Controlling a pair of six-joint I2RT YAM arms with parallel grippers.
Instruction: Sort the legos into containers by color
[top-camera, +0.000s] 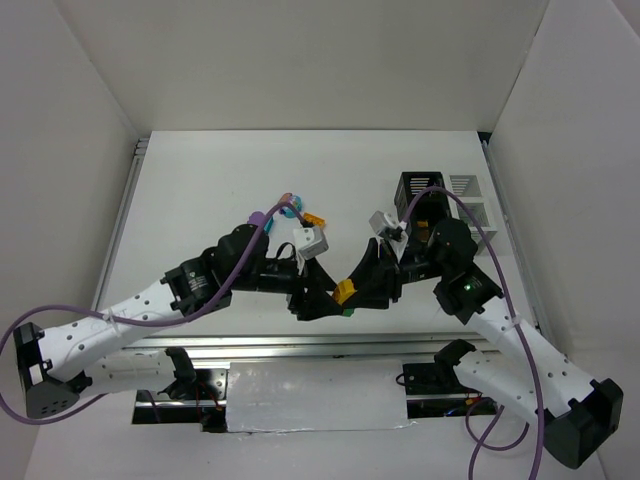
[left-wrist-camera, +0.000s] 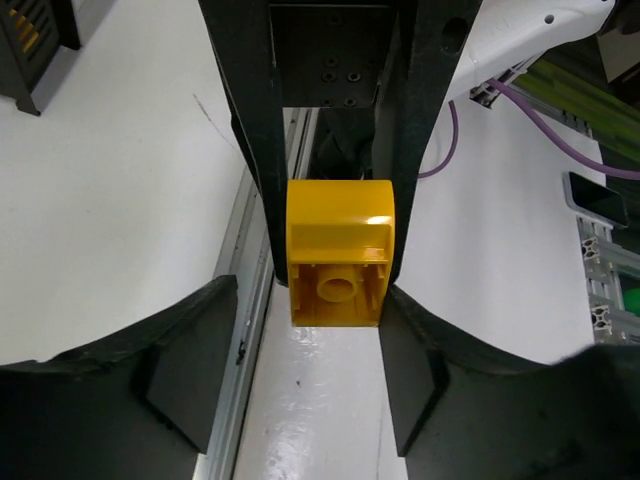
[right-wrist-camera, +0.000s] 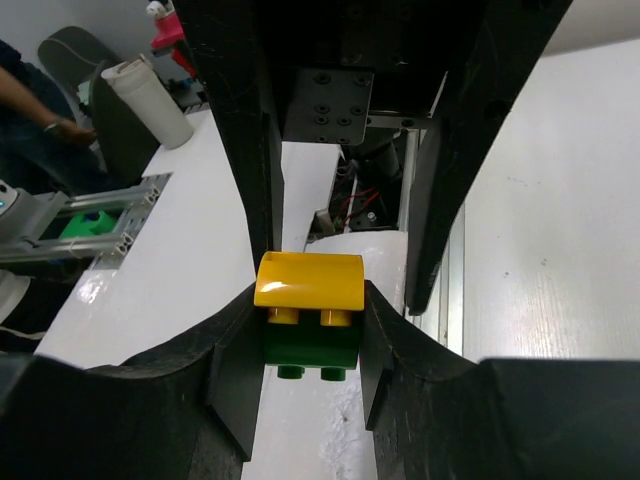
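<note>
Since two colours are sticking together, the left gripper (left-wrist-camera: 308, 300) is hanging spread around the yellow lego (left-wrist-camera: 340, 250) while the right gripper (right-wrist-camera: 310, 312) is pinching that yellow lego, a green lego (right-wrist-camera: 310, 352) plugged onto it, over the desk (top-camera: 200, 180), likely for splitting them before reaching the containers (top-camera: 415, 186) farther right.

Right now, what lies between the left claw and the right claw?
A yellow brick joined to a green brick, pinched by the right claw; the right wrist view shows it.
</note>
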